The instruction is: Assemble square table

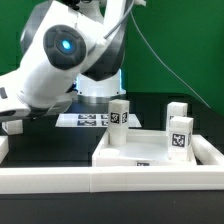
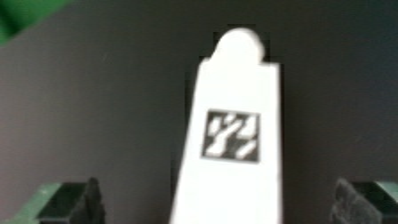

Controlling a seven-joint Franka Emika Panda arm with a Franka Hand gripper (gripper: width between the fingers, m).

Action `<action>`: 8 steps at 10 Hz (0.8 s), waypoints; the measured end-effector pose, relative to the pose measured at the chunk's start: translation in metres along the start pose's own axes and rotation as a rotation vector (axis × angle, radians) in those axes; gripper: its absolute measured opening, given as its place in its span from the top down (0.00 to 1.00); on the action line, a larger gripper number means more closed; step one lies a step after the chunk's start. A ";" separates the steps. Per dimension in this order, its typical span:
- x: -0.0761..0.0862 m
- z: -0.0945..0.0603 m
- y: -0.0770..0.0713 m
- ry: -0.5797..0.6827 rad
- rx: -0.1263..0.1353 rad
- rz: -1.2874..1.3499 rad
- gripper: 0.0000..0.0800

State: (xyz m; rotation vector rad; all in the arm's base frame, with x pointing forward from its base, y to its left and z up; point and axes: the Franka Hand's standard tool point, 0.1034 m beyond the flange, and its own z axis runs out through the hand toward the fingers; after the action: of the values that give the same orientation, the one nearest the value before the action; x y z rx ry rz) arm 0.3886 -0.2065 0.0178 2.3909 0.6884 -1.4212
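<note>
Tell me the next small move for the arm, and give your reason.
Probably lower the pincer straight onto the leg and close. In the wrist view the tagged white leg lies centred between the open fingertips, not yet gripped. The square top waits in the exterior view.

**One white leg between the open fingers**

A single white leg (image 2: 237, 130) lies lengthwise on the dark tabletop (image 2: 98, 110), its rounded tip pointing away from the camera. A black-and-white square tag (image 2: 233, 135) sits on its upper face. The picture is blurred. The gripper (image 2: 217, 203) stands wide, a dark fingertip (image 2: 68, 203) on either side of the leg, neither touching it.
</note>
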 end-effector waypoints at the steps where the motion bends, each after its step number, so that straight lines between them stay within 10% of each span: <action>1: 0.008 -0.001 0.002 -0.033 -0.007 -0.004 0.19; 5: 0.004 0.001 0.000 -0.085 0.006 -0.004 0.19; 7: 0.004 0.001 0.000 -0.085 0.006 -0.004 0.51; 8: 0.004 0.001 0.000 -0.085 0.006 -0.004 0.51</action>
State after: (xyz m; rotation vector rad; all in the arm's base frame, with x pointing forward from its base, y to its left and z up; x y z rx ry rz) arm 0.3891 -0.2063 0.0137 2.3199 0.6689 -1.5180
